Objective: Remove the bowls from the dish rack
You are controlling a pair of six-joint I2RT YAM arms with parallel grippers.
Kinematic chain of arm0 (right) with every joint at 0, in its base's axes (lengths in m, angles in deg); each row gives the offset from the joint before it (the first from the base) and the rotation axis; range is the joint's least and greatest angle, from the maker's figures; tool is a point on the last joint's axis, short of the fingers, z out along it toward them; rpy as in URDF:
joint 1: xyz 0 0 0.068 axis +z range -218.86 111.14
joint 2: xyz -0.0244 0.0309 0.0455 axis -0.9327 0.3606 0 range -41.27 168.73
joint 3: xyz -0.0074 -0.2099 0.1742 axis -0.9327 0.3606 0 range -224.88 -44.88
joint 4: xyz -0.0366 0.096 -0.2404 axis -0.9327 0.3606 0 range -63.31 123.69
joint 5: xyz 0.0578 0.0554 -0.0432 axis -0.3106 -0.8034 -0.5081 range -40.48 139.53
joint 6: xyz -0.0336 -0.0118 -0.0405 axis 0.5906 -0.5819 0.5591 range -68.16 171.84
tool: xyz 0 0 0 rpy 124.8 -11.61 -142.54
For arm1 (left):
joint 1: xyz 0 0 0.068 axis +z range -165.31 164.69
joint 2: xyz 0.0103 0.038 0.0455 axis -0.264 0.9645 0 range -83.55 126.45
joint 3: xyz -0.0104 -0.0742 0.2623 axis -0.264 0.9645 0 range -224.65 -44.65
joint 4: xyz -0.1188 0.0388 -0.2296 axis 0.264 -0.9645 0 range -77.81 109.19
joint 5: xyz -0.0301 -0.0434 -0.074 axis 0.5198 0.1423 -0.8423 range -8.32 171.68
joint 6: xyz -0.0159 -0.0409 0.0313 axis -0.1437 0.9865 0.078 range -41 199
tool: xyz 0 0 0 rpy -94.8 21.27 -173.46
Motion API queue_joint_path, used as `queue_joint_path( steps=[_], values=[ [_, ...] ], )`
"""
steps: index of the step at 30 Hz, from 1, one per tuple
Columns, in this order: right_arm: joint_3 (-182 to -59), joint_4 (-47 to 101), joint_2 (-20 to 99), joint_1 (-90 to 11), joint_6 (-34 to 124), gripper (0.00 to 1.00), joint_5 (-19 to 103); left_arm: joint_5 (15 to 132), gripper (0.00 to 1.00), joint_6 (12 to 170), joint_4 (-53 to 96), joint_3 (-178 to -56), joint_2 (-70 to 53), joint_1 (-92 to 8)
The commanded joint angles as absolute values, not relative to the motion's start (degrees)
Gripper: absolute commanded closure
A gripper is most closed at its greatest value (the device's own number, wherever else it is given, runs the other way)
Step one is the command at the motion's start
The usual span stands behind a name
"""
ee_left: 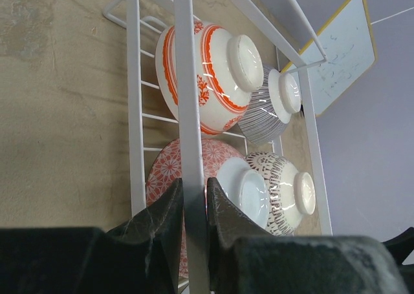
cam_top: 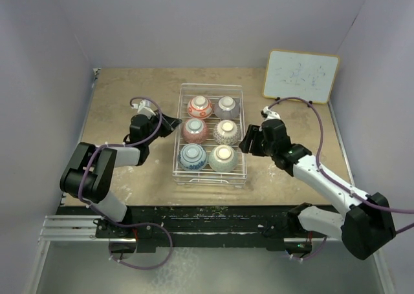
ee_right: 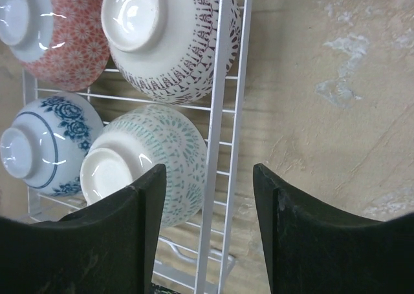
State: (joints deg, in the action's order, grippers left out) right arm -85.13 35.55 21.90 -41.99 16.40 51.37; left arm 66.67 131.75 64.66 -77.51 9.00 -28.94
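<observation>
- Bowls [cam_top: 195, 130], six, sit upside down inside the dish rack [cam_top: 210, 176].
- We see the left end effector [ee_left: 193, 190] pinching the rack's left rim, likely to steady it.
- Right end effector [ee_right: 208, 174] gapes astride the right rim, empty.

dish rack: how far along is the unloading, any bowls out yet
Done: nothing. All six bowls sit upside down in the dish rack, none on the table. In hand: the left gripper pinches the rack's left rim wire; the right gripper is open, the right rim between its fingers. Left: all six bowls.
</observation>
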Motion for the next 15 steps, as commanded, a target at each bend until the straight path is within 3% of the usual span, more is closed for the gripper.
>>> queue_joint_path(
  steps=[1,3,12,15],
  values=[
    [-88.6,36.3,24.3,-38.8,15.0,0.48,58.6,67.6,0.85,129.1,64.6,-75.6,7.3,-27.7],
    [-88.9,36.6,25.4,-38.5,15.0,0.62,59.0,67.5,0.85,129.1,64.3,-75.4,6.8,-27.7],
    [-93.2,40.6,29.0,-38.3,15.8,0.99,65.2,69.3,0.84,127.5,60.8,-73.9,2.8,-27.6],
    [-95.1,42.6,30.5,-38.3,15.4,1.00,67.1,69.4,0.83,127.7,60.3,-73.1,1.3,-27.7]
  ],
)
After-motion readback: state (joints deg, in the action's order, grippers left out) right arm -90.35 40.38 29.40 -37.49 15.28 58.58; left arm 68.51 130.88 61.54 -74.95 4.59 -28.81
